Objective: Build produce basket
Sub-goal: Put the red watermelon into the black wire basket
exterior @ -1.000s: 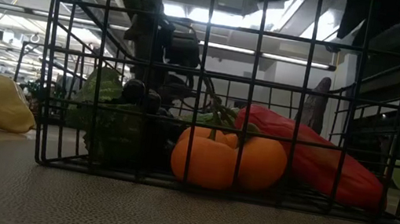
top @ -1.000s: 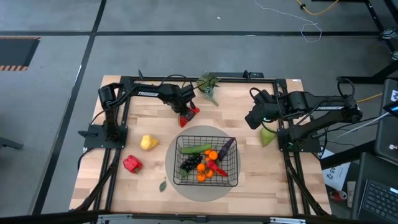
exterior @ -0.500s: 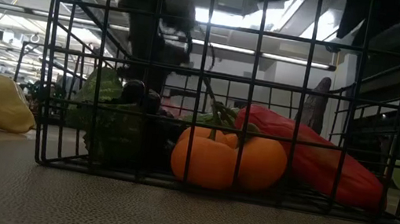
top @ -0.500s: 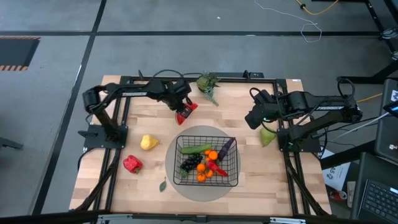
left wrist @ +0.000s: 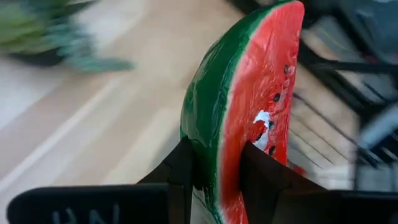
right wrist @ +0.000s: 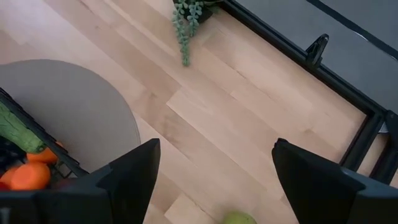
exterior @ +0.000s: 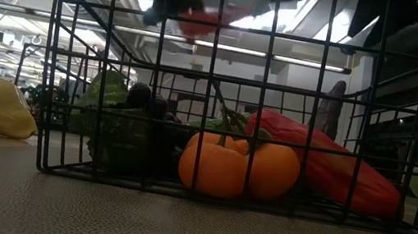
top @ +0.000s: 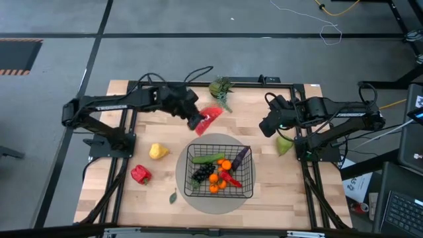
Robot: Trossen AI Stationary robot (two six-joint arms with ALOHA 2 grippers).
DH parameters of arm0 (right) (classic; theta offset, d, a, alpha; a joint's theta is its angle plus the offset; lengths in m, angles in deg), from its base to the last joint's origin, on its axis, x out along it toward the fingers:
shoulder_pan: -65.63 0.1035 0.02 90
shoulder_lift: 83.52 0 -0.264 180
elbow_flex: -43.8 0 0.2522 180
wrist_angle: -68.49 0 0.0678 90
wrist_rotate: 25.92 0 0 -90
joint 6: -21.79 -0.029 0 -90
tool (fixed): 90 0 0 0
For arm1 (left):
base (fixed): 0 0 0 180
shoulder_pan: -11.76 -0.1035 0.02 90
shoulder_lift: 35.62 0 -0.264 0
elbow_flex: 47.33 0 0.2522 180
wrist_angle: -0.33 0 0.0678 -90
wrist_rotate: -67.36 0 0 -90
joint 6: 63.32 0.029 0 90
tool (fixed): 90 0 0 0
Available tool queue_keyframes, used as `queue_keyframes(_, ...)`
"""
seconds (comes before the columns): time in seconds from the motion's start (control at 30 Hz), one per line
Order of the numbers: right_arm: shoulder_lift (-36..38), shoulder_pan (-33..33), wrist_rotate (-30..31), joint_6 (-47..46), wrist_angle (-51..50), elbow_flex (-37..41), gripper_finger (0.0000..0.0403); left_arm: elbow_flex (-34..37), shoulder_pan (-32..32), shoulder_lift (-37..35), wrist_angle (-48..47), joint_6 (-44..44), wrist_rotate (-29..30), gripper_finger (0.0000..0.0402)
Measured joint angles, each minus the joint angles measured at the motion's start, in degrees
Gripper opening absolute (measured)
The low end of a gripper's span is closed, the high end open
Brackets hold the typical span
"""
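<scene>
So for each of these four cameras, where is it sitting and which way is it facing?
High: above the table, looking straight down; both arms show.
Low: at tabletop height, looking through the basket; arms dark overhead.
Left wrist: on the left arm, past the left gripper clamping the watermelon slice.
Right wrist: on the right arm, over bare wood; right gripper open.
High and left wrist share the slice.

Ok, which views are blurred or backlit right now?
Left wrist view: the watermelon slice is sharp, the table behind smeared. Low view: bright ceiling lights leave the basket in silhouette, the slice above a red blur. High view: evenly lit.
</scene>
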Motion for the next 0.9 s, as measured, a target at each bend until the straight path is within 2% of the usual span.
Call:
queue_keyframes(0.17,0.00,0.00,0.00,-0.40,1.80,-0.02,0.0309,-0.02,6.77,-1.80,1.56,9.89,-4.88,0.0079)
queue_keyframes(0.3,0.00,0.00,0.02,0.10,8.56,0.00,0.0309,-0.02,12.31,-1.63,1.47,15.71,-6.17,0.0079)
queue_keyframes(0.5,0.00,-0.40,-0.44,5.10,22.40,-0.01,0.0309,-0.18,16.95,-0.14,3.84,16.13,-6.04,0.0079)
queue_keyframes(0.67,-0.28,-0.61,-4.66,11.41,34.38,0.00,0.0309,-0.24,19.06,1.44,9.02,16.09,-5.93,0.0081)
queue_keyframes(0.77,-0.78,-0.57,-5.09,14.16,38.90,0.00,0.0309,-0.10,19.82,2.54,10.42,16.00,-5.86,0.0109)
queue_keyframes(0.9,-1.49,-0.59,-5.11,15.10,39.62,0.00,0.0309,-0.09,20.59,4.01,13.41,15.94,-5.87,0.0143)
